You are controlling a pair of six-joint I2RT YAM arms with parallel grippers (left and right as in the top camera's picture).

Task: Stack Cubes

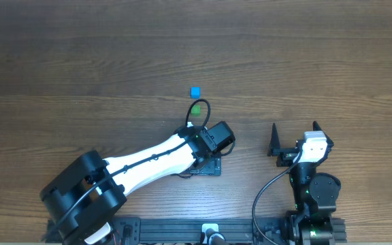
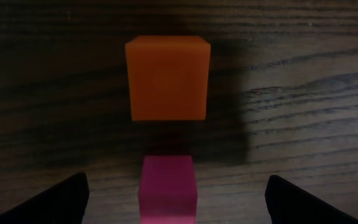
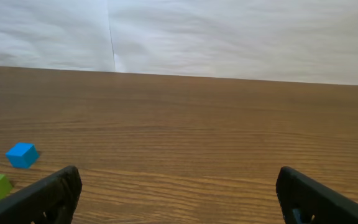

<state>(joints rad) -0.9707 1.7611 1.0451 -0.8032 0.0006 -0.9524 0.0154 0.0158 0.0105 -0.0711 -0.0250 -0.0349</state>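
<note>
Near the middle of the table (image 1: 80, 54) the left gripper (image 2: 176, 180) hangs wide open and empty over the pink cube (image 2: 168, 190). I judge the cube light, stiff and smooth: pinch its flat opposite sides.

Dark wood-grain table (image 1: 80, 61); white sheet backdrop (image 3: 229, 37) behind.

Dark wood-grain table (image 1: 80, 54), wrinkled white backdrop (image 3: 229, 37) behind its far edge.
</note>
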